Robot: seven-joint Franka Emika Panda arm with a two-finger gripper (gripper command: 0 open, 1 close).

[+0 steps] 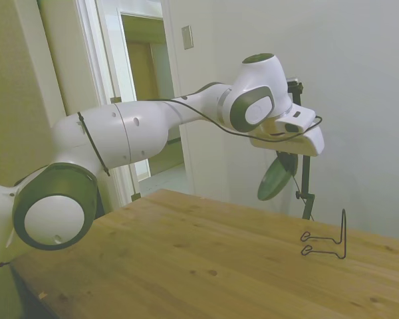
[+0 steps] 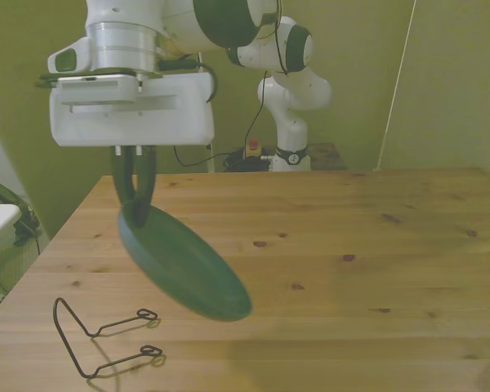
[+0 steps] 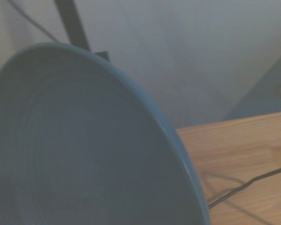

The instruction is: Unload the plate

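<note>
I have the plate (image 2: 184,273) hanging in the air, pinched by its upper rim between the two fingers of the pincer (image 2: 135,200). In the front view the fingers close in on the rim from both sides, so the pincer is pressed onto the plate, not spread. The plate tilts steeply, its free edge drooping down and away from the pincer, and nothing touches it but the fingers. The wrist view is filled with its ribbed inner face and rim.

Below and off to one side of the pincer stands the wire rack (image 2: 106,339), a thin black frame with an upright loop and two feet flat on the worktop (image 2: 351,237). It holds nothing, and the plate is well clear of it and above it. So I judge the lifting-out step is done and I am in the carry: the plate is out of the rack but not yet set down.

The next move, as I see it, calls for swinging away from the rack over a bare stretch of wood, then turning the wrist so the plate comes closer to flat before I lower it. Only when the plate bears on the worktop should the fingers part; with so steep a tilt and a rim-only hold, a release from height would let it drop on its edge.
</note>
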